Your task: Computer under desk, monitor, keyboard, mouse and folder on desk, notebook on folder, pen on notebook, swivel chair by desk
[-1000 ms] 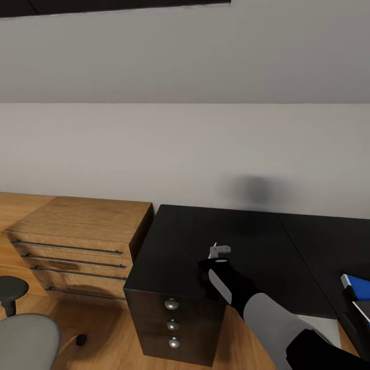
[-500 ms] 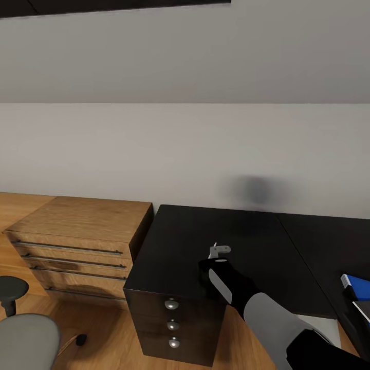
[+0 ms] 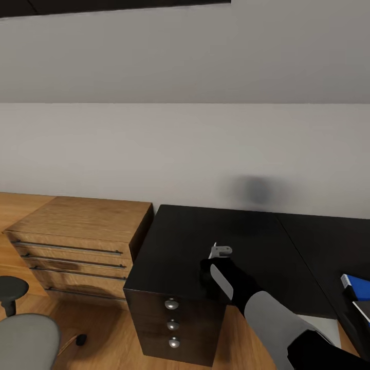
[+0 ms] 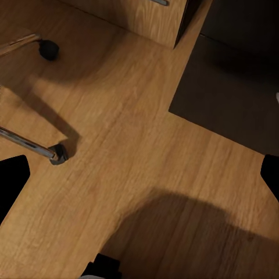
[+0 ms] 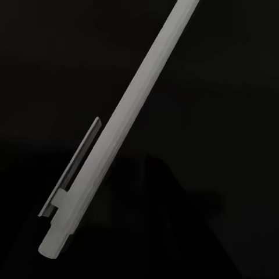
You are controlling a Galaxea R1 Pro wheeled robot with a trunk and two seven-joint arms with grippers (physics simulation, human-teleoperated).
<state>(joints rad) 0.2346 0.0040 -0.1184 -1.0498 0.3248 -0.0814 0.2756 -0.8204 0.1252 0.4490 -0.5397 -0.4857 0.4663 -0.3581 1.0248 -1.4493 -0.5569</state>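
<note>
Head view: right gripper (image 3: 220, 252) reaches low over the black desk (image 3: 246, 241); finger state can't tell. Chair (image 3: 23, 336) sits apart, blue folder (image 3: 355, 283) at desk's right edge. Left wrist: floor (image 4: 145, 168), chair caster (image 4: 58, 154). Right wrist: pen (image 5: 125, 131) close up against the dark desk. Stacking probably pending.

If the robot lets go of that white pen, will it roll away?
The pen looks like a thin, smooth, round stick, so it would probably roll on the flat black desk. Its side clip may stop it soon. It also looks stiff and light, so likely easy to lift.
</note>
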